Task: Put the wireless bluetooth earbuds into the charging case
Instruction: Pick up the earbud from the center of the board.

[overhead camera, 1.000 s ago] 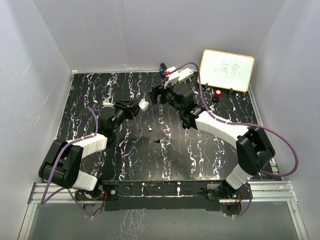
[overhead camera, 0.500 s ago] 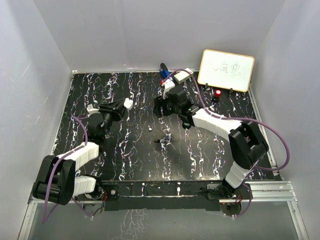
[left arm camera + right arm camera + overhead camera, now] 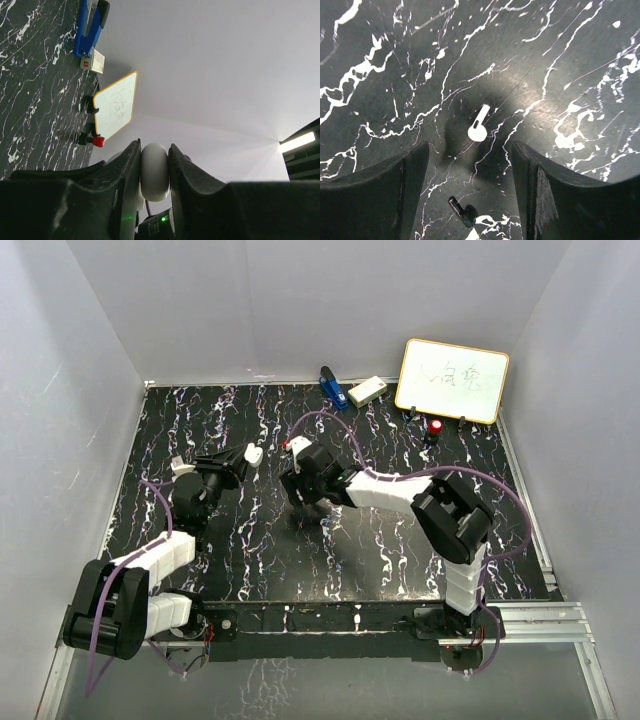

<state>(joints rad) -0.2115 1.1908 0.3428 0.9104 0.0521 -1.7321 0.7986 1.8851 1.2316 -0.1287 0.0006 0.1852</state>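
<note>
Pickup time: right jaws hover spread, one on either side of the white earbud (image 3: 479, 127) lying on the table (image 3: 380, 50).
The dark earbud (image 3: 462, 211) lies just beside the white one, so I'd drop straight down with the white earbud centred and close gently; it's tiny and likely to skid. The left jaws, well apart from that earbud, pinch the round case (image 3: 154, 172) up off the table. Can't tell if its lid is open.
</note>
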